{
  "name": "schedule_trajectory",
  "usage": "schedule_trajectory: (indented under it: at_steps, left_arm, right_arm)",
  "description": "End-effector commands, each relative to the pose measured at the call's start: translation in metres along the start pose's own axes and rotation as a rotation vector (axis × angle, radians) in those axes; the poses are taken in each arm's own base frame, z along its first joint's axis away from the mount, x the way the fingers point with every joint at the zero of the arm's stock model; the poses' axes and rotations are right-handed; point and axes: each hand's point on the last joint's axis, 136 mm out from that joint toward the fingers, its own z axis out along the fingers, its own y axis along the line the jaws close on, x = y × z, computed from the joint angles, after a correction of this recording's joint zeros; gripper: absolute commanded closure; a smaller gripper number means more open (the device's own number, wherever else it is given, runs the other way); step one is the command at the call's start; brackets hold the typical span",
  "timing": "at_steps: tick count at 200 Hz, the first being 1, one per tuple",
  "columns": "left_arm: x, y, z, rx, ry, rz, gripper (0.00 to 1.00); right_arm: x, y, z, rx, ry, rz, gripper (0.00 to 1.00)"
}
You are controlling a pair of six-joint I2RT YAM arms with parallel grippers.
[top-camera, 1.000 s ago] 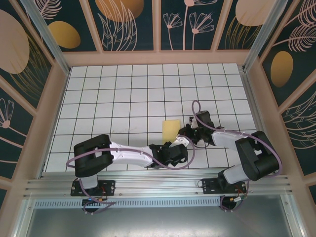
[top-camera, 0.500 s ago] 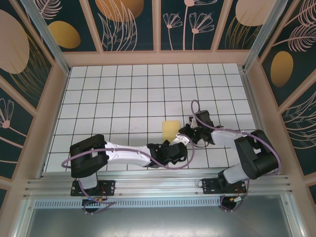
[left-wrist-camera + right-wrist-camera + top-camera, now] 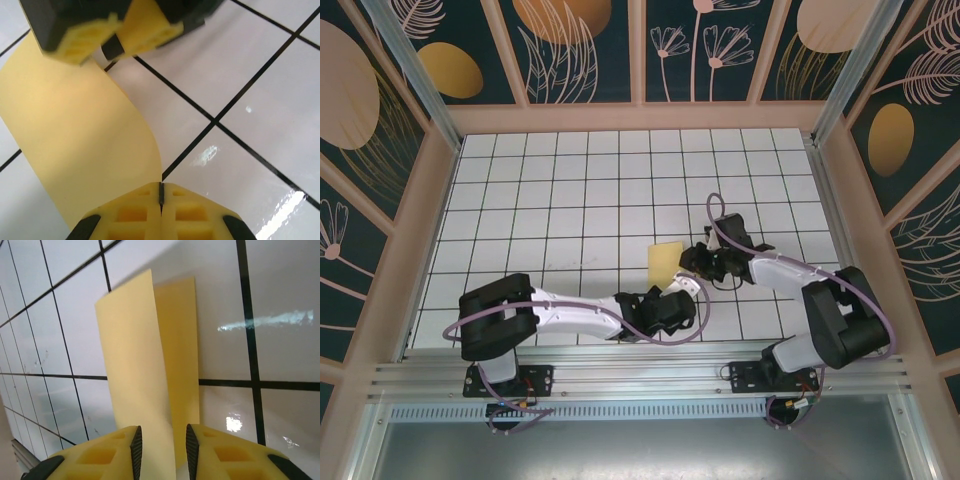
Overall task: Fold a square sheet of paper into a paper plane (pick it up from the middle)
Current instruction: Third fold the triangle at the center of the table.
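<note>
The square sheet of paper [image 3: 666, 262] is pale yellow and doubled over, its upper flap curling up off the tiles. In the left wrist view the sheet of paper [image 3: 75, 145] runs down to my left gripper [image 3: 161, 192], which is shut on its near edge. My left gripper [image 3: 684, 289] sits just below the sheet in the top view. My right gripper [image 3: 693, 260] is at the sheet's right edge. In the right wrist view the folded paper [image 3: 132, 355] rises between the open fingers of my right gripper [image 3: 164, 450]. The right gripper's fingers [image 3: 85, 37] hover at the paper's right edge.
The white gridded table [image 3: 570, 190] spreads out beyond the paper to the back and left. Wooden side walls [image 3: 420, 220] border it. An aluminium rail [image 3: 640, 375] runs along the near edge by the arm bases.
My right gripper has shifted slightly up and left along the paper's right edge. The sheet has tilted a little. The left gripper has stayed in place on the paper.
</note>
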Motion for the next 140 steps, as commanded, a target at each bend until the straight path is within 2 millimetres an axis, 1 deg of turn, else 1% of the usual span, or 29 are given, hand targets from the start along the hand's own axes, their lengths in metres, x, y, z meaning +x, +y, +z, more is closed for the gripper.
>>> schedule_trajectory:
  at_steps: [1, 18, 26, 51, 65, 89, 118, 140]
  left_arm:
    - [-0.011, 0.002, -0.012, 0.038, -0.045, -0.049, 1.00]
    - [-0.010, 0.003, -0.012, 0.053, -0.047, -0.057, 1.00]
    - [-0.009, 0.003, -0.012, 0.062, -0.046, -0.058, 1.00]
    - [-0.009, 0.003, -0.012, 0.075, -0.043, -0.065, 1.00]
    - [-0.009, 0.004, -0.011, 0.077, -0.042, -0.069, 1.00]
    - [-0.011, 0.004, -0.011, 0.091, -0.042, -0.074, 1.00]
    - [-0.009, 0.006, -0.010, 0.117, -0.028, -0.085, 1.00]
    - [-0.010, 0.006, -0.010, 0.156, -0.025, -0.108, 1.00]
  right_arm:
    - [-0.013, 0.013, -0.009, -0.008, -0.034, -0.051, 0.72]
    - [-0.013, 0.027, -0.005, -0.057, -0.009, -0.082, 0.82]
    - [-0.014, 0.029, -0.002, -0.055, 0.003, -0.092, 0.85]
    - [-0.011, 0.039, 0.009, -0.079, 0.051, -0.126, 0.87]
    - [-0.008, 0.038, 0.018, -0.069, 0.084, -0.139, 0.87]
    - [-0.005, 0.025, 0.035, -0.015, 0.127, -0.140, 0.88]
    - [-0.001, 0.007, 0.049, 0.055, 0.171, -0.155, 0.88]
    - [0.006, -0.002, 0.058, 0.076, 0.210, -0.171, 0.88]
